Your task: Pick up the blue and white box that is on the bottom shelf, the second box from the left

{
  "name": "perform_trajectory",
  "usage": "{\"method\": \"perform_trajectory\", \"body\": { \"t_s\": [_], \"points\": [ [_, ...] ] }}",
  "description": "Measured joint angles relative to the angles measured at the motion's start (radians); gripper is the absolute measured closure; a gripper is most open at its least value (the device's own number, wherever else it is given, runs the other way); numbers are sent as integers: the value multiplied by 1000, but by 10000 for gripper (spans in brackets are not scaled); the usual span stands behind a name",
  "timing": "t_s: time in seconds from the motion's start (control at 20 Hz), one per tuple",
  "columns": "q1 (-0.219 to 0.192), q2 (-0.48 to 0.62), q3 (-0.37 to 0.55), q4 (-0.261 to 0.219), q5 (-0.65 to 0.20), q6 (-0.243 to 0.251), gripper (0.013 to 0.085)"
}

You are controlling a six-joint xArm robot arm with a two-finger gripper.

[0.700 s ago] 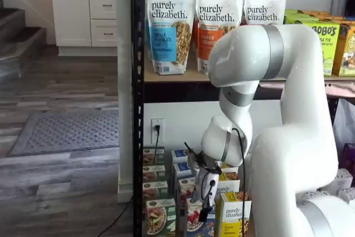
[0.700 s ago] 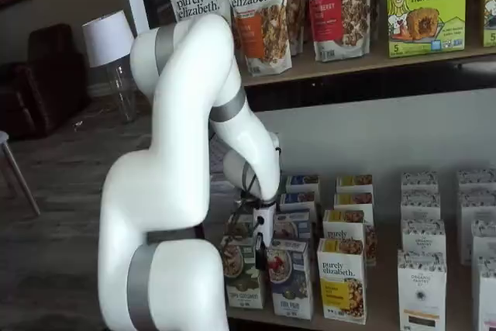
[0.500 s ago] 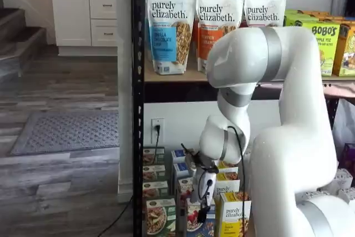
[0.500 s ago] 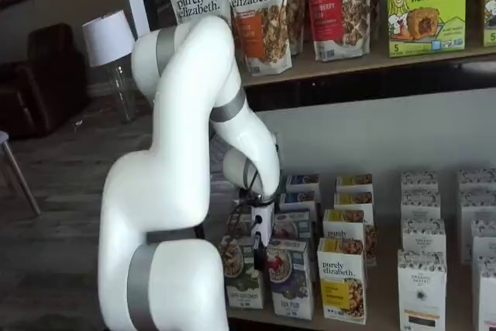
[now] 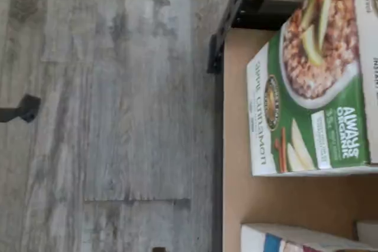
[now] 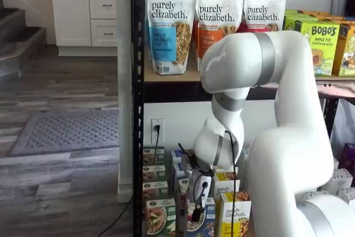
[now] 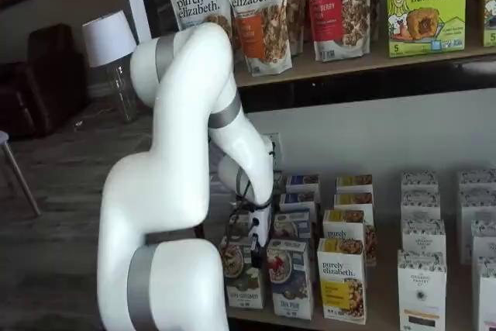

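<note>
Change: the arm has barely moved, still just left of the blue and white box.
Gripper: carried low before the front row; fingers spread wide, nothing grasped.
Box: upright on the bottom shelf, beside the green-and-white carton.

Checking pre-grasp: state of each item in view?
blue and white box: upright on the bottom shelf, not gripped.
green-and-white carton: upright at the shelf's front corner.
yellow-and-white carton: upright, front row.
end effector: in front of the cartons, holding nothing.
</note>
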Motion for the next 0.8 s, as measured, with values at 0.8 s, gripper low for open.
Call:
{"method": "perform_trajectory", "body": {
  "t_s": [0.8],
  "points": [
    [-39, 67, -95, 113, -14, -136, 130]
  ]
}}
